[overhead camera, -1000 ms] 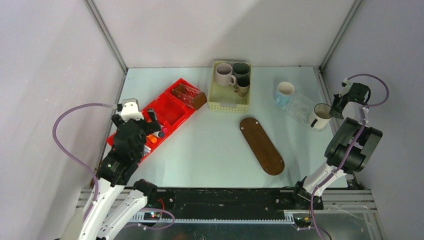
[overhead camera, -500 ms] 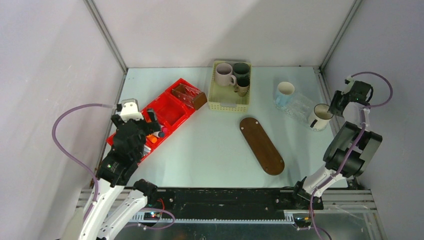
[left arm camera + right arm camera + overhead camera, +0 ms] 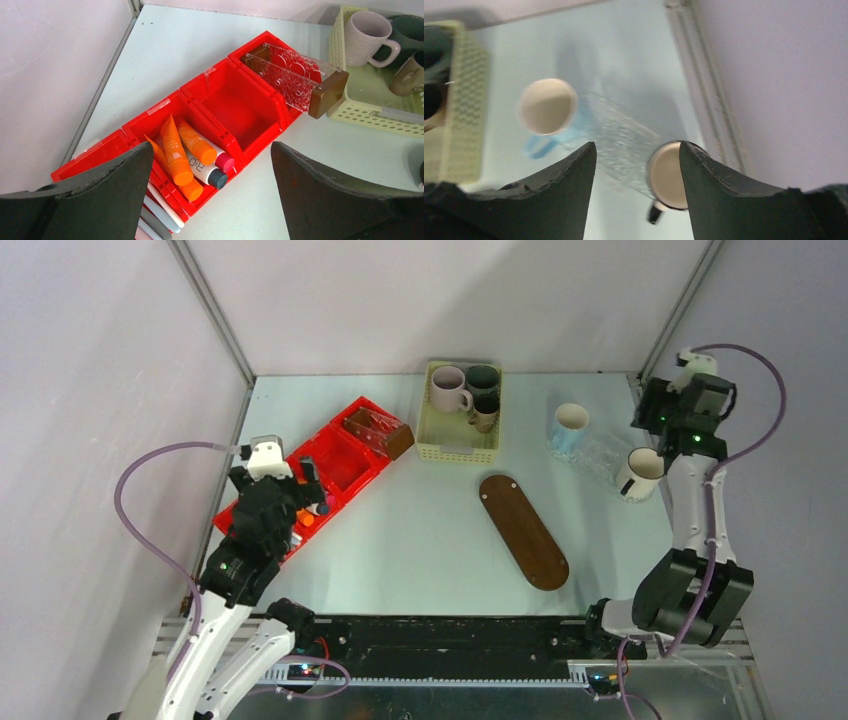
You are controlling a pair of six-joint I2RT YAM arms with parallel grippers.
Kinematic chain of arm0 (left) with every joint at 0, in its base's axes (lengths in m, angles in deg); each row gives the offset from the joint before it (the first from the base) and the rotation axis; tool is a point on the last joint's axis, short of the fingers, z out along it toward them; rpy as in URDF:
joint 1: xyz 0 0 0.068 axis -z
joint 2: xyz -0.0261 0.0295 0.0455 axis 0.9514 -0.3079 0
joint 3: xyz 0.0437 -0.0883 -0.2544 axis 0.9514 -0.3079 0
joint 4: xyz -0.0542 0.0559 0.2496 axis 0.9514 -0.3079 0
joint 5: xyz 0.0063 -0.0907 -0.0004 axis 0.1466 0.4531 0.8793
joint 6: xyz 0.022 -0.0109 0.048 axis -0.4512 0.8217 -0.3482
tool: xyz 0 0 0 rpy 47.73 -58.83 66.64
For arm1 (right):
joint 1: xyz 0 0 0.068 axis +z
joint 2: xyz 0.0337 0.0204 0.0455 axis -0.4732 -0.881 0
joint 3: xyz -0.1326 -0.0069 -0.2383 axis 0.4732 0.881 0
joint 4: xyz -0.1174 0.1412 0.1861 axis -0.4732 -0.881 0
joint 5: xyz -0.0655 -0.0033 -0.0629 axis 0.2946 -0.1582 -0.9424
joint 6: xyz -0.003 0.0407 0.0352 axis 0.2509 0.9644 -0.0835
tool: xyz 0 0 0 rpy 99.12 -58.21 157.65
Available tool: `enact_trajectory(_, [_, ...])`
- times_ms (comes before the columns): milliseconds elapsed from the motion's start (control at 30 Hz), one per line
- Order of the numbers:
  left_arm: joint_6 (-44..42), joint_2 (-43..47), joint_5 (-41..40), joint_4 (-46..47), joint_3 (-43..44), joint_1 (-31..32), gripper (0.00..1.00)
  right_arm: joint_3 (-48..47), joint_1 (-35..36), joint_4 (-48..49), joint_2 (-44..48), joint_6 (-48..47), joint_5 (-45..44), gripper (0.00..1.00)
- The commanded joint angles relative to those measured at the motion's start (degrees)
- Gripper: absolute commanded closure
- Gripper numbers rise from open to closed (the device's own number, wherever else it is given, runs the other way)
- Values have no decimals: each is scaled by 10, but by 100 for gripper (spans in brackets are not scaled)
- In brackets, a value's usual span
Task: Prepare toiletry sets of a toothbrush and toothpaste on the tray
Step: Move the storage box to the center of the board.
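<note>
Lifted away from the white mug (image 3: 640, 472) since a second ago, the right gripper (image 3: 636, 145) now hangs above it, jaws apart, gripping nothing. At 9 o'clock the left gripper (image 3: 211, 147) gapes wide over orange toothpaste tubes (image 3: 175, 155) in the red bin (image 3: 210, 75). The tray (image 3: 523, 530) lies mid-table, with a basket (image 3: 458, 448) of mugs (image 3: 449, 388) at its 12 o'clock and a blue mug (image 3: 571, 426) at 2 o'clock.
</note>
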Motion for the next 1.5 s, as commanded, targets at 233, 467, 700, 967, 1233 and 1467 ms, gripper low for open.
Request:
enact_trajectory(233, [-7, -24, 5, 24, -10, -7, 4, -4, 281, 58, -28, -38, 72, 29])
enact_trajectory(467, [-12, -35, -5, 27, -13, -9, 4, -29, 410, 82, -155, -89, 102, 28])
enact_trajectory(700, [-15, -42, -11, 28, -13, -14, 4, -88, 466, 60, -264, -115, 125, 28])
enact_trajectory(967, [-15, -50, -9, 29, -14, -18, 4, -170, 525, -4, -351, -138, 134, 32])
enact_trajectory(1233, [-15, -53, -6, 29, -14, -18, 4, -157, 586, -33, -340, -128, 152, 40])
enact_trajectory(1467, [-16, -56, -4, 30, -13, -18, 4, -145, 642, -37, -317, -107, 159, 41])
